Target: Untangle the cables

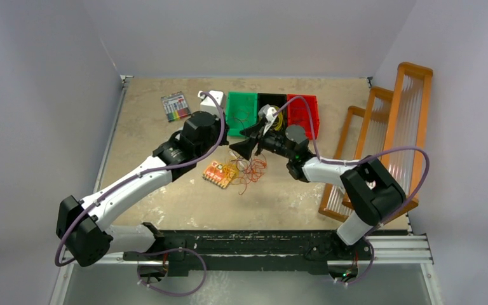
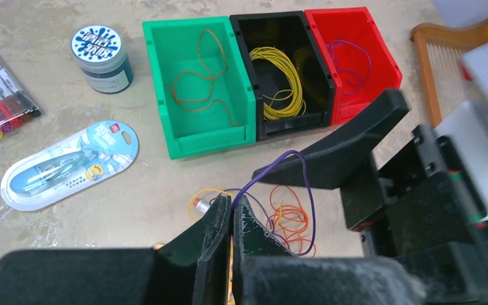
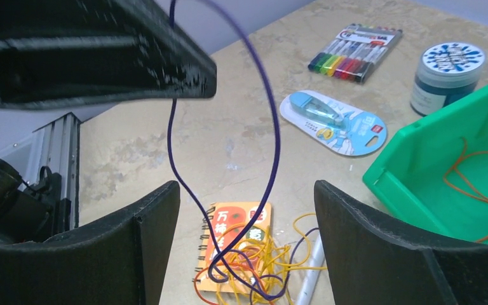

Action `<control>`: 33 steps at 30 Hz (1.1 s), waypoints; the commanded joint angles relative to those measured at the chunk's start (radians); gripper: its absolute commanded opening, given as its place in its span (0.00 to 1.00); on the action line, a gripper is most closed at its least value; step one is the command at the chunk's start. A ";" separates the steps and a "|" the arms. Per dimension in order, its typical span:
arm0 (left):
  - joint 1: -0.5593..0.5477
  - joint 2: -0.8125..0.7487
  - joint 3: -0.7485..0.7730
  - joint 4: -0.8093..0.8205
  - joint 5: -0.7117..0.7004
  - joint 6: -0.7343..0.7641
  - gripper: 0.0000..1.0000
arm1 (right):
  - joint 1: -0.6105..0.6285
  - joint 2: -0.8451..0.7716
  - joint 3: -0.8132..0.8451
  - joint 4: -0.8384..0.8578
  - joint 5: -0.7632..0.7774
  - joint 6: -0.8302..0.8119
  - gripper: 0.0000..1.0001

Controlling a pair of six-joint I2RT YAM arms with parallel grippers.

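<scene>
My left end effector is clamped tight, fingertips together, on one purple cable that rises from the tangle in a tall loop. My right end effector stands wide apart with nothing gripped between its fingers. The purple loop hangs in that gap, clear of both pads as far as I can make out. The pinch point is hard to read: in the left wrist view the strand vanishes into the seam between the fingertips.

The tangle of yellow, orange-red and purple strands lies on the worktop, partly over a small orange spiral notebook. Its lower edge is cut off in the right wrist view, and my own fingers cover part of it in the left one. From above I cannot separate single strands, and my right wrist overlaps the black bin.

Three bins stand side by side beyond the tangle. The green bin holds an orange-red cable, the black one a yellow coil, and the red bin a second purple strand. Left of them lie a jar, a blister-packed correction tape and a marker pack clipped by the frame edge.

The worktop is mottled beige, stone-like. Pale grey walls close it in, and orange-framed racks lean at the right.
</scene>
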 commanded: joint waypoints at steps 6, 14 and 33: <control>0.006 -0.031 0.074 0.013 0.009 0.014 0.00 | 0.050 0.059 0.031 0.121 -0.039 0.006 0.79; 0.006 -0.028 0.127 0.012 0.023 0.012 0.00 | 0.065 0.141 0.050 0.164 0.022 0.043 0.60; 0.006 -0.056 0.393 -0.026 0.026 0.022 0.00 | 0.065 0.314 0.003 0.292 0.056 0.113 0.35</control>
